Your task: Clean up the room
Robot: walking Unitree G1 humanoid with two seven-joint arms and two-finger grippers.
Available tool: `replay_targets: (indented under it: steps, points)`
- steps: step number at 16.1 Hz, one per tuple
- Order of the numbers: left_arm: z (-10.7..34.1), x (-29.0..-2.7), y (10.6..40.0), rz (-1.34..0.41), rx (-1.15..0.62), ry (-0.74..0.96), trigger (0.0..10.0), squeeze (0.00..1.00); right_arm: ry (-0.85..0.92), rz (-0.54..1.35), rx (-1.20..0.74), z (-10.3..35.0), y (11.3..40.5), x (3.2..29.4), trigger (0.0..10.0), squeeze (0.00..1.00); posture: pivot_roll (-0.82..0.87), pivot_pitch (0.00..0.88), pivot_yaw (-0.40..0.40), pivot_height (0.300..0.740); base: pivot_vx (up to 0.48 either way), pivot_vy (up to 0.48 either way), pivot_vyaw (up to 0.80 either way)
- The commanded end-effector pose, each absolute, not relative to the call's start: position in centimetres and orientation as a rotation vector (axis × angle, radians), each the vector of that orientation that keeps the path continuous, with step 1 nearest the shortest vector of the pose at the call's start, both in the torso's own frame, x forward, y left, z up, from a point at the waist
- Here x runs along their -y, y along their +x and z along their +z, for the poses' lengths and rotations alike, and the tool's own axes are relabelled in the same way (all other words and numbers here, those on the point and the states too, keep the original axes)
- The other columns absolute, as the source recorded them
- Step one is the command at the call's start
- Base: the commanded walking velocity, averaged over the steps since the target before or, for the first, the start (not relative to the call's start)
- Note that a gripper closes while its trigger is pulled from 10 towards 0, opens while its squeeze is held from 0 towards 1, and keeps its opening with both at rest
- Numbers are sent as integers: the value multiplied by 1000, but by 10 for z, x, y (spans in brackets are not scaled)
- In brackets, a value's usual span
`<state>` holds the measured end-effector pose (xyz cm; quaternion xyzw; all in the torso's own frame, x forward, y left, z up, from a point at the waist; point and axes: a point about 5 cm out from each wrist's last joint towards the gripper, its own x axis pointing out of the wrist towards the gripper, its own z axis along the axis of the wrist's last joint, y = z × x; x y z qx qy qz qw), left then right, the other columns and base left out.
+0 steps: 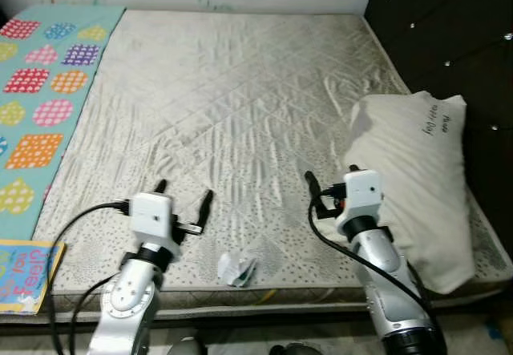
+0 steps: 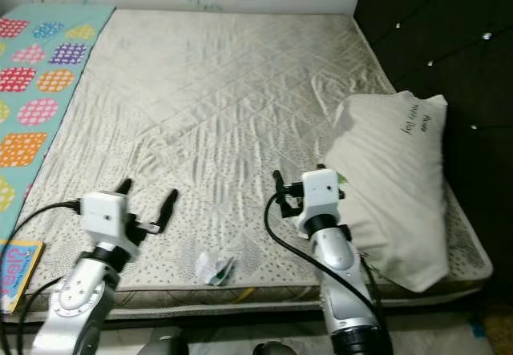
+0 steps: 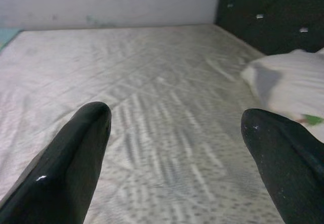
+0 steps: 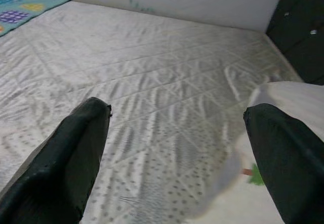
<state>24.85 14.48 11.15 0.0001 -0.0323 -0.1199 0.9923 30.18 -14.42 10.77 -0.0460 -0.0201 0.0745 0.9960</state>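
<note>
Black fingers on the left pincer (image 1: 183, 195) are spread apart, hovering over the near edge of the bed (image 1: 240, 90), nothing between them. Right pincer (image 1: 330, 177) also spread wide per its wrist view, holding nothing, with the pillow (image 1: 417, 179) just beside it on the right. Likely target is the crumpled paper scrap (image 1: 237, 268), lying on the mattress near the edge, between the two arms and nearer the viewer than both pincers. Judgement: left arm needs to pull back and drop, straddle the scrap, close low so it doesn't skid on the quilted cover. Book (image 1: 26, 275) sits near left, at the near end of the patterned mat (image 1: 40, 90); also probably needs tidying. Hard to read: the scrap's green markings, the script on the pillow; the book is cut off at the left edge.
</note>
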Motion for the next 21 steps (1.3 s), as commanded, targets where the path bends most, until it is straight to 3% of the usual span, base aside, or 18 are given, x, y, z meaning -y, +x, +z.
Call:
replay_targets:
  steps: [1, 13, 21]
  points:
    - [109, -145, 246, -246, 51, 6, 10000, 0, -80, 144, 38, 107, 301, 147, 10000, 0, 38, 186, -44, 740, 0, 458, 0]
    - [109, -147, 246, -236, 47, -12, 10000, 0, -81, 164, 31, 105, 302, 144, 10000, 0, 40, 176, -49, 740, 0, 467, 0]
    - [98, -151, 240, -265, -32, 43, 10000, 0, -179, 254, 3, 103, 298, 142, 10000, 0, 28, 172, -46, 740, 0, 0, 0]
